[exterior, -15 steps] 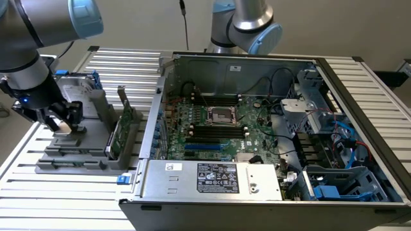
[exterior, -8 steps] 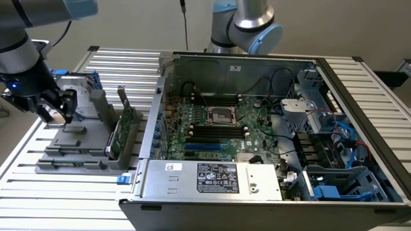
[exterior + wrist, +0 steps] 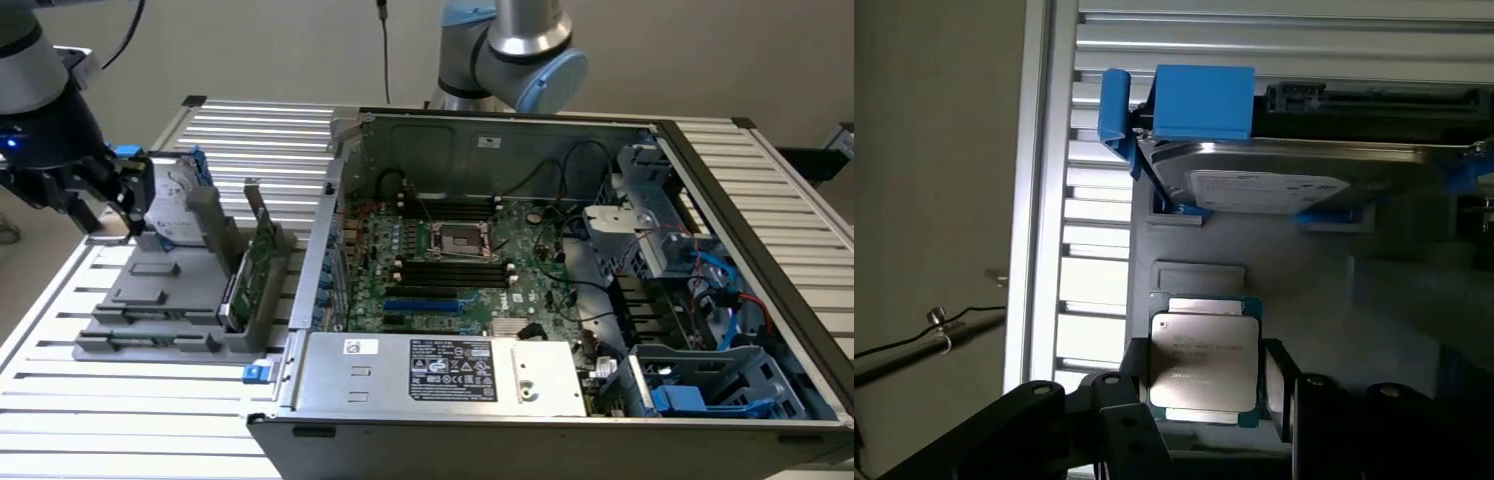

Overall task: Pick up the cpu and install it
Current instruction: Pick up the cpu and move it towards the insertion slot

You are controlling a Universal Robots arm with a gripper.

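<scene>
Claw [image 3: 1206, 392], closed on opposite edges, holds the cpu [image 3: 1205, 362] lifted off its grey fixture [image 3: 1324, 300] near the hard drive [image 3: 1269, 190]; we judge the pick step done, with the carry to the socket next.

The space above the grey holder [image 3: 147, 292] is open, but the gripper [image 3: 110, 212] sits in a tight pocket. The upright hard drive [image 3: 1269, 188] in its blue bracket [image 3: 1204, 100] stands just beside it, and a tall card [image 3: 260, 268] rises further along. The fingers [image 3: 1138, 365] press on either side of the cpu [image 3: 1204, 355]. Inside the case [image 3: 494, 140] the socket [image 3: 461, 240] is clear from above. Cables [image 3: 727, 300] and a drive cage [image 3: 647, 190] crowd the exterior view's right.
</scene>
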